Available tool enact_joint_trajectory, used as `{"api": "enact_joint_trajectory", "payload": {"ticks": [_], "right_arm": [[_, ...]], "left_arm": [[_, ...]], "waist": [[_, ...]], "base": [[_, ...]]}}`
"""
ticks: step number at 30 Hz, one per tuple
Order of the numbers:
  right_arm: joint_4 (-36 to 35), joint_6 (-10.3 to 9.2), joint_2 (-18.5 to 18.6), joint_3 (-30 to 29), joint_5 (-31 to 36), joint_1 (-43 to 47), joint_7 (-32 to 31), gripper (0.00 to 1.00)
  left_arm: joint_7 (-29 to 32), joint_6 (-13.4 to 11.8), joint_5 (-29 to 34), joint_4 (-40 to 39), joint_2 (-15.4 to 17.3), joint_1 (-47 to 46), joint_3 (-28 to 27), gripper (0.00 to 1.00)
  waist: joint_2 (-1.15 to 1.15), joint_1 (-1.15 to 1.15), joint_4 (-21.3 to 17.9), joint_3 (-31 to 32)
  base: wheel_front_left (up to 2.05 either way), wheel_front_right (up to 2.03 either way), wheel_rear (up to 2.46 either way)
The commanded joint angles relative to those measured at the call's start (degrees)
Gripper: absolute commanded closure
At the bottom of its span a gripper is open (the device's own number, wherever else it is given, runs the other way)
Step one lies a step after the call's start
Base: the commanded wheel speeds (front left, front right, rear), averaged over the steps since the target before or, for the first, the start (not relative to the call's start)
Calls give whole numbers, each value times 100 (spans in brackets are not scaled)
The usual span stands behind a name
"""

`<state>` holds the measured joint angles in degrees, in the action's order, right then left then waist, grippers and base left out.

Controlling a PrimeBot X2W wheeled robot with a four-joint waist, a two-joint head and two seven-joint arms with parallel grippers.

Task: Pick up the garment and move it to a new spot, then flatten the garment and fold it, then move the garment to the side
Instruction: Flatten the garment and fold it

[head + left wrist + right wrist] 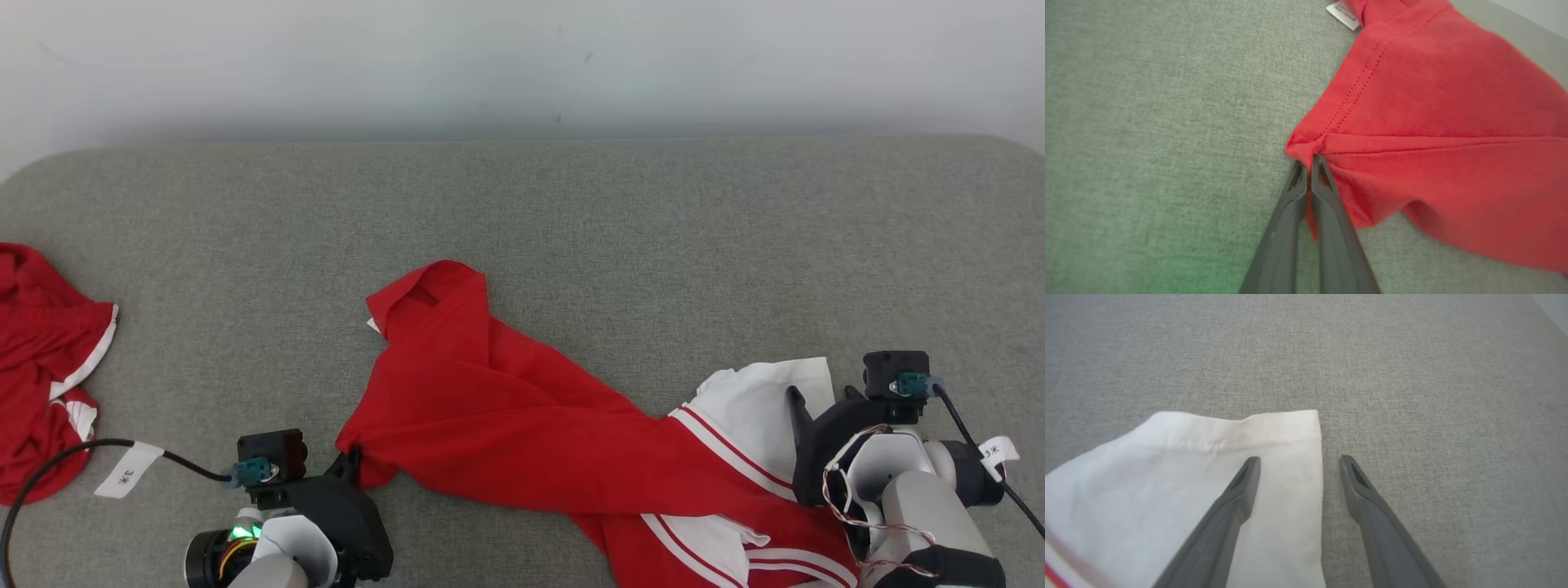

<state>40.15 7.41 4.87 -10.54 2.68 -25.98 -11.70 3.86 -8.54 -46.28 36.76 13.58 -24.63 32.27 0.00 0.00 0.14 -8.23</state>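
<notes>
Two grippers low in head view: left gripper [1308, 162] clamped on red corner of garment [490, 408], right gripper [1299, 460] spread wide astride white sleeve [1167, 477] edge, gripping nothing. Garment bottom cropped; collar [429, 286] farthest, on grey surface [653, 229]

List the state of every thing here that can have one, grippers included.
red garment, unfolded, lying twisted on the grey surface, one corner pinched.
white sleeve, lying flat on the surface, not gripped.
left gripper, shut on a corner of the red garment.
right gripper, open, fingers straddling the white sleeve's side edge.
second red garment, crumpled at the left edge of the head view, untouched.
</notes>
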Motion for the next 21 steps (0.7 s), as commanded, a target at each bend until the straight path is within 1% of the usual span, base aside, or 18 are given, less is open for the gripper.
{"api": "enact_joint_trajectory", "payload": {"ticks": [1, 4, 7, 8, 9, 10, 11, 12, 16, 19, 21], "right_arm": [[78, 16, 17, -69, 81, -150, -40, 0], [283, 15, 1, -288, 189, -290, -228, 0], [411, 13, -25, -359, 227, -384, -365, 0], [561, 13, -47, -371, 220, -445, -503, 0], [630, 13, -55, -372, 196, -473, -562, 9], [630, 13, -55, -372, 196, -473, -562, 9], [686, 13, -56, -372, 179, -493, -597, 64], [725, 13, -51, -372, 172, -519, -613, 100], [834, 12, 14, -370, 126, -560, -608, 100], [777, 12, 17, -355, 11, -614, -450, 100], [677, 12, 1, -232, -120, -697, -309, 100]], "left_arm": [[55, -6, 31, 52, -14, 135, 74, 100], [83, -29, 50, 13, -32, 96, 116, 100], [100, -26, 66, -6, -37, 69, 137, 100], [110, -15, 79, -24, -29, 36, 155, 100], [110, -12, 78, -32, -19, 22, 158, 100], [110, -12, 78, -32, -19, 22, 158, 100], [104, -11, 76, -38, -10, 15, 161, 100], [104, -9, 76, -41, 4, 9, 163, 100], [64, -9, 65, -63, 48, 28, 149, 100], [-41, -24, 46, -139, 46, 23, 108, 100], [-220, -49, 9, -228, 27, -41, -4, 100]], "waist": [[0, 0, 56, -66], [0, 0, 82, -96], [0, 0, 97, -106], [0, 0, 110, -104], [0, 0, 112, -98], [0, 0, 112, -98], [0, 0, 113, -87], [0, 0, 113, -69], [0, 0, 88, 27], [0, 0, 51, 73], [0, 0, 22, 72]], "base": [[0, 0, 0], [0, 0, 0], [0, 0, 0], [0, 0, 0], [0, 0, 0], [0, 0, 0], [0, 0, 0], [0, 0, 0], [0, 0, 0], [0, 0, 0], [0, 0, 0]]}}
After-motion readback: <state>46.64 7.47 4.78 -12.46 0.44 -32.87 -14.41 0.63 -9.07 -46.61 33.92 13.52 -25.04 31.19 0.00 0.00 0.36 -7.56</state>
